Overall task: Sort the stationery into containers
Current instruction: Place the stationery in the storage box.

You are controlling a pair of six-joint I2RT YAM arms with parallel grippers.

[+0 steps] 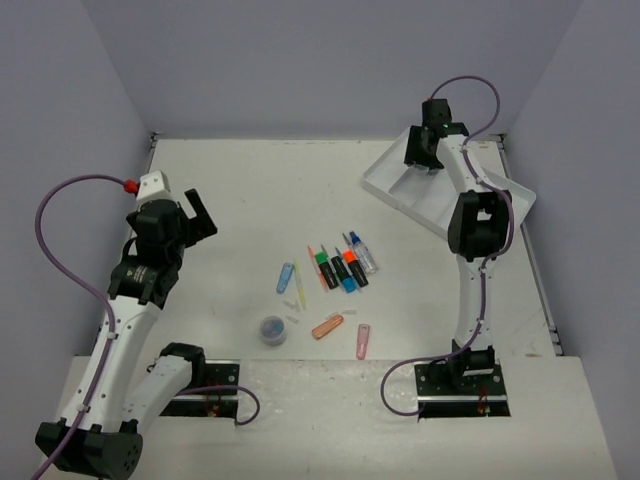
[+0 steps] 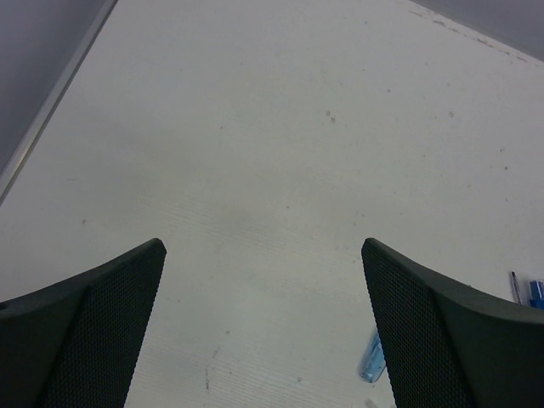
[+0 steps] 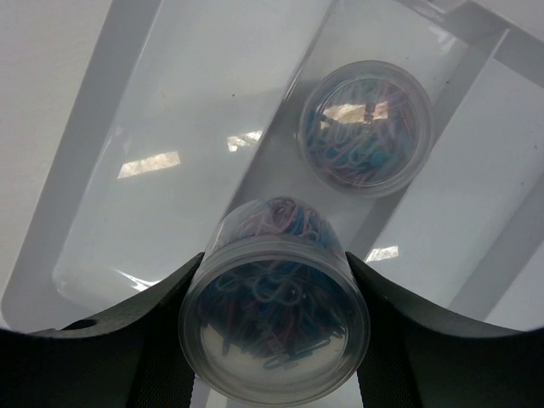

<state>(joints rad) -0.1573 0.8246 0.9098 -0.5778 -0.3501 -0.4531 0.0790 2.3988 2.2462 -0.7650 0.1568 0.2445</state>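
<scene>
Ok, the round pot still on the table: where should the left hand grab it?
Come straight down on the pot with the open left hand and pinch across its curved side wall. It looks upright, round face up, so any angle suits; a small pale piece lies close on its right, so I'd set the fingers near and far of it.

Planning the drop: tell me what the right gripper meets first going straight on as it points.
Most likely the floor of the tray: the right gripper, shut on a pot of paper clips, points down into it. A second pot sits slightly right of that line; depth is unclear.
</scene>
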